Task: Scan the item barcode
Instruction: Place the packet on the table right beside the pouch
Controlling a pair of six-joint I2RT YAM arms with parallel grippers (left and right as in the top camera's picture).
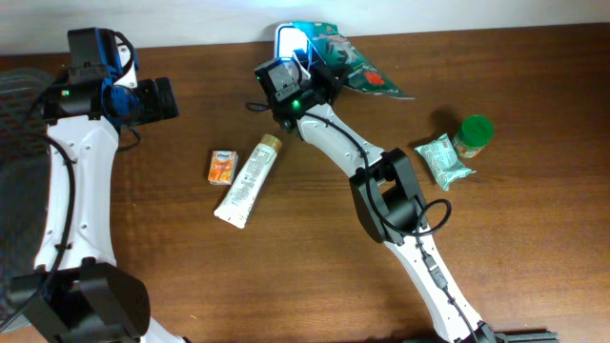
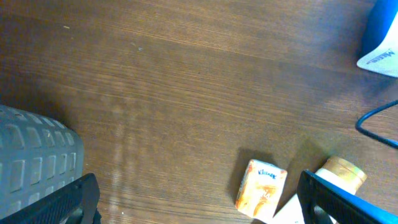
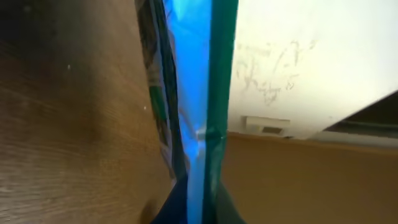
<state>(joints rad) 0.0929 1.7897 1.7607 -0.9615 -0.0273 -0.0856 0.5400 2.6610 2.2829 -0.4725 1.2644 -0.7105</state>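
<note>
A green printed packet (image 1: pixel 357 67) is held up at the far edge of the table, right next to the blue-lit scanner (image 1: pixel 286 40). My right gripper (image 1: pixel 319 71) is shut on the packet's near edge. In the right wrist view the packet (image 3: pixel 211 93) stands edge-on between the dark fingers, lit blue, with the right gripper (image 3: pixel 198 205) pinched on it. No barcode is visible. My left gripper (image 1: pixel 172 95) hovers open over bare wood at the far left; in the left wrist view the left gripper (image 2: pixel 199 199) holds nothing.
An orange tissue pack (image 1: pixel 221 166) and a white tube (image 1: pixel 248 179) lie mid-table; the tissue pack (image 2: pixel 261 190) and tube's cap (image 2: pixel 341 174) also show by the left fingers. A green-lidded jar (image 1: pixel 473 135) and pale green sachet (image 1: pixel 444 160) sit right. A grey plastic basket stands left.
</note>
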